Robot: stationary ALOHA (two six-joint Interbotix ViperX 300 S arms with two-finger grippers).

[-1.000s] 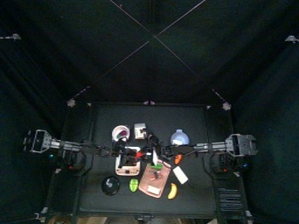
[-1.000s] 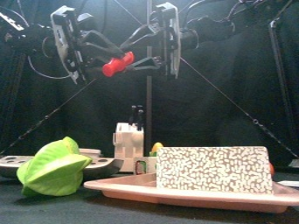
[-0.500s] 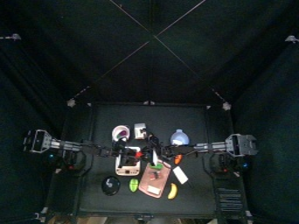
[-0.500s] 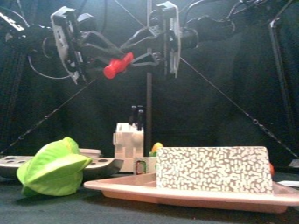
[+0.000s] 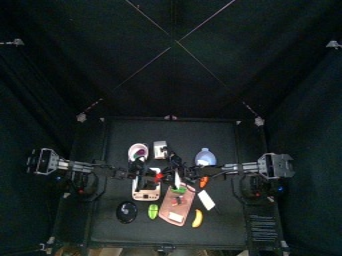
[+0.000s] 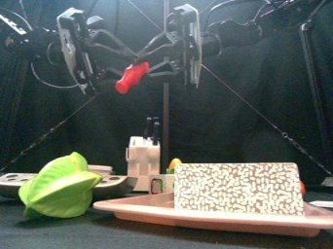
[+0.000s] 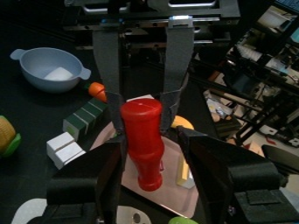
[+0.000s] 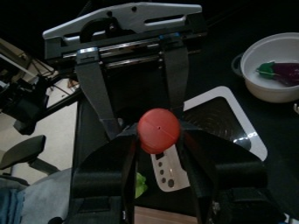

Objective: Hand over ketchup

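Note:
The ketchup (image 6: 131, 76) is a red bottle held high above the table between my two grippers, its left end tilted down. My right gripper (image 6: 166, 66) is shut on its wide upper end. In the left wrist view the right gripper's two fingers (image 7: 112, 79) press that end of the ketchup (image 7: 143, 140). My left gripper (image 7: 152, 188) is open, its jaws apart on either side of the bottle's narrow end. The right wrist view shows the ketchup (image 8: 158, 129) end-on between the right jaws, with the left gripper (image 6: 104, 70) facing it.
Below on the table (image 5: 120, 135) stands a pink tray (image 6: 143, 207) with a speckled box (image 6: 239, 200). A green toy vegetable (image 6: 58, 185) is at front left and a white block (image 6: 140, 154) behind the tray. A white bowl (image 7: 49, 66) stands farther back.
The ketchup's left end has dropped; the bottle lay nearly level between the grippers and now hangs tilted from the right gripper. Both arms stay in place.

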